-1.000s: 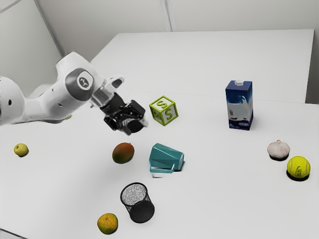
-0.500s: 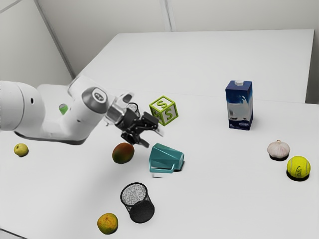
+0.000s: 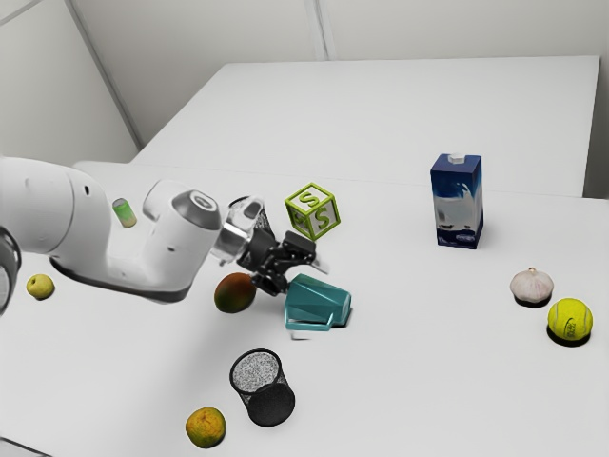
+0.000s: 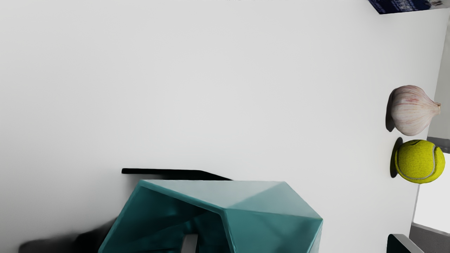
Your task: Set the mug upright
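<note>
The teal mug [image 3: 321, 302] lies on its side on the table, its mouth toward the exterior view's left and its handle toward the camera. My gripper [image 3: 303, 278] is at the mug's mouth end, by its upper side. In the wrist view the faceted mug [image 4: 274, 225] lies below the gripper [image 4: 295, 243], whose fingers stand wide apart. One fingertip [image 4: 190, 243] overlaps the dark mouth, and the other is out past the mug's base. Whether either finger touches the mug, I cannot tell.
A mango [image 3: 234, 293] sits close beside the hand, and a green cube [image 3: 312, 211] stands behind it. Nearer the camera are a black mesh cup [image 3: 264, 388] and an orange fruit [image 3: 206, 427]. A carton [image 3: 457, 202], garlic [image 3: 531, 287] and tennis ball [image 3: 570, 321] are farther right.
My hand has moved toward the exterior view's right and down, from above the mango to the mug. The mug and the other objects have stayed where they were.
</note>
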Available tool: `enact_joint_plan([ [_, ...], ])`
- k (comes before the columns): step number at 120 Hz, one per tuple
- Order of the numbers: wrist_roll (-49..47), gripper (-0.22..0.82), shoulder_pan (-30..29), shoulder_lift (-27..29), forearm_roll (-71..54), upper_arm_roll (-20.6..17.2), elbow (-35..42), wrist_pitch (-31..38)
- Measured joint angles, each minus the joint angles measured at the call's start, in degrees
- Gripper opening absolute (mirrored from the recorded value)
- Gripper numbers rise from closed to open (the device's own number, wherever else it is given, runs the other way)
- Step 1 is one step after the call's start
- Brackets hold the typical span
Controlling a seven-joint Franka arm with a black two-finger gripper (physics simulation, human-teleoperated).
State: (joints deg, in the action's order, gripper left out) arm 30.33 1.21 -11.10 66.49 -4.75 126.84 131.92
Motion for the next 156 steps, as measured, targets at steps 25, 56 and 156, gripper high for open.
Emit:
enact_joint_plan([
  [25,4.7,0.4,0.0,-0.6,5.1,-0.3,0.0,0.1],
  [56,8.7,-0.04,0.1,-0.2,6.3,-0.8,-0.1,0.3],
  [156,6.9,-0.18,0.9,8.7,-19.0,-1.1,-3.9,0.1],
])
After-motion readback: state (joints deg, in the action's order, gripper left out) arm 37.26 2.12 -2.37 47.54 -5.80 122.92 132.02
